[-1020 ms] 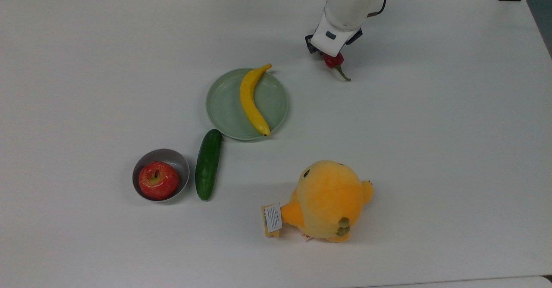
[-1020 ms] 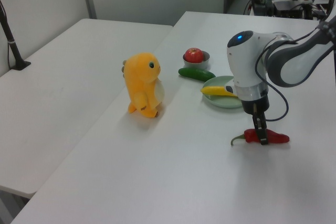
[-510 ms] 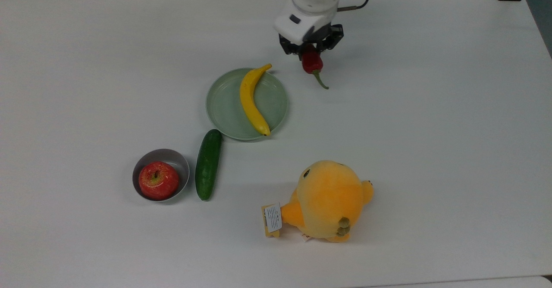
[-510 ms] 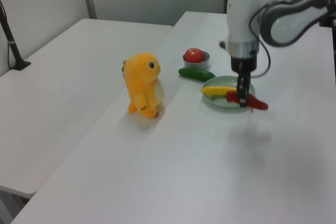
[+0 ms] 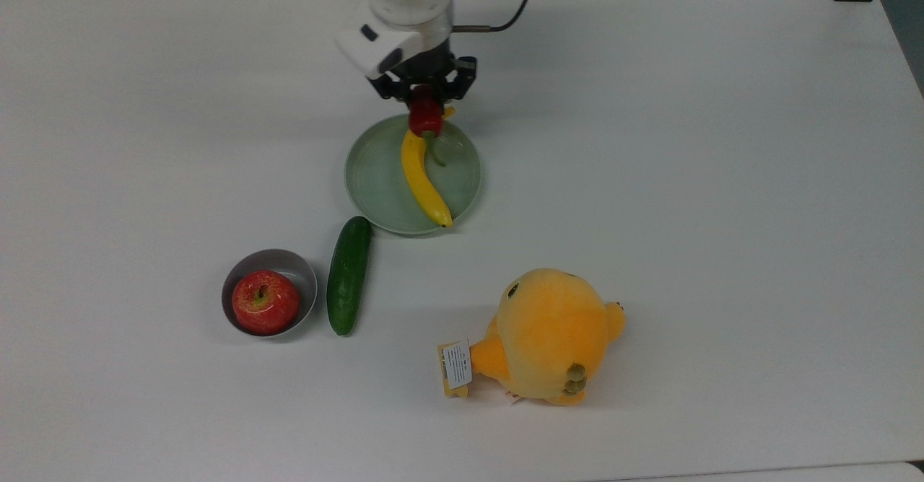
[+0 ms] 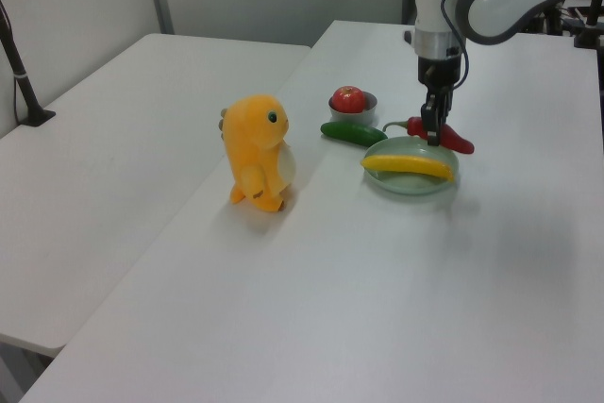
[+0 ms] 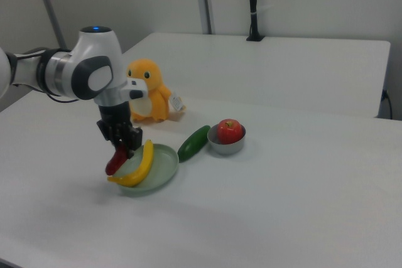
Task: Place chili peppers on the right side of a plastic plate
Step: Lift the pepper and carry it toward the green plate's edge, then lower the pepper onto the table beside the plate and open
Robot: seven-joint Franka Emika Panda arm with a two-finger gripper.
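While the big white bench (image 5: 722, 179) has lots of bare room, the spot that counts is small. The yellow plush toy (image 5: 548, 334) is seen low in the middle of the top view, well apart from the rest. The plastic plate (image 5: 372, 179) is found in the middle of the top view, and a banana (image 5: 422, 175) is laid on it from its upper rim down to its lower right rim. A cucumber (image 5: 348, 274) is laid just beside the plate's lower left rim, and a grey bowl (image 5: 292, 262) with a red apple (image 5: 265, 301) is set lower left of that.

The tool (image 5: 426, 103) is seen at the plate's upper rim in the top view, closed on the chili pepper (image 5: 426, 115). The pepper is held up in the air, above the banana's upper tip. Its green stem is pointed down the frame, over the plate's right half.

The long side of the pepper is lined up nearly with the banana. The table just left of the plate in the top view is where the pepper is probably wanted, so the tool would have to be carried sideways, past the plate. No other thing is seen there, so the way looks open. The banana tip just under the pepper could be bumped if the tool is lowered too soon.
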